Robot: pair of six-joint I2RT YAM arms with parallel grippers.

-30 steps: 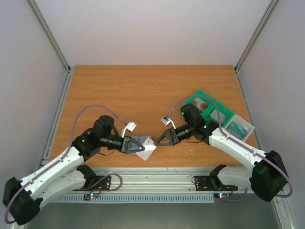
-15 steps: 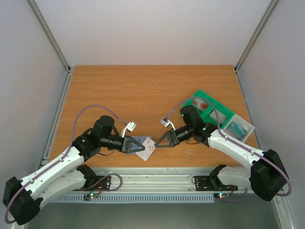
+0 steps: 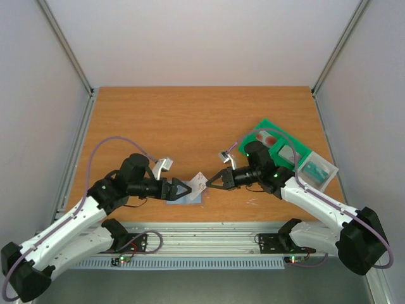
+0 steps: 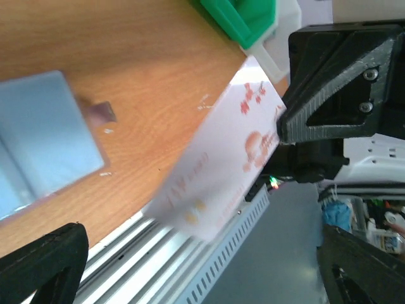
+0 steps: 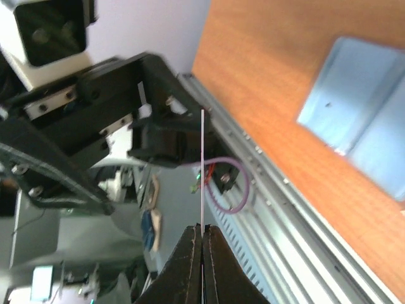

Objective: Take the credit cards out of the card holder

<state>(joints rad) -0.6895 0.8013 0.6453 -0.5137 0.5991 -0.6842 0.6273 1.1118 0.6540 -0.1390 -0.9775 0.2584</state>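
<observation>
Since the earlier frame, the white card (image 3: 200,182) with its red printed marks had been passed over from the left gripper and was held in the air by the right gripper (image 3: 209,183). Half a second before, it had been held above the holder by the left gripper (image 3: 183,189). The right jaws were shut thinly on one short edge of the card, which appeared in the right wrist view as a bare upright line. The left wrist had been turned since then. Its jaws were spread wide around nothing and pointed at the card from just beside it. The card holder was left open and flat on the table (image 3: 190,120), below the card and apart from both grippers. One card was thus judged to be out but not yet set down. Whether more cards remained in the slots could not be told, since the panels showed only plain blue-grey faces. A small dark tab was seen at one edge of the holder in the left wrist view, but it could not be identified. Pale and reddish pieces were seen in the green tray (image 3: 273,154) behind the right arm, too small to name. What was left, by this reading, was to put the held card down and check the pockets.
</observation>
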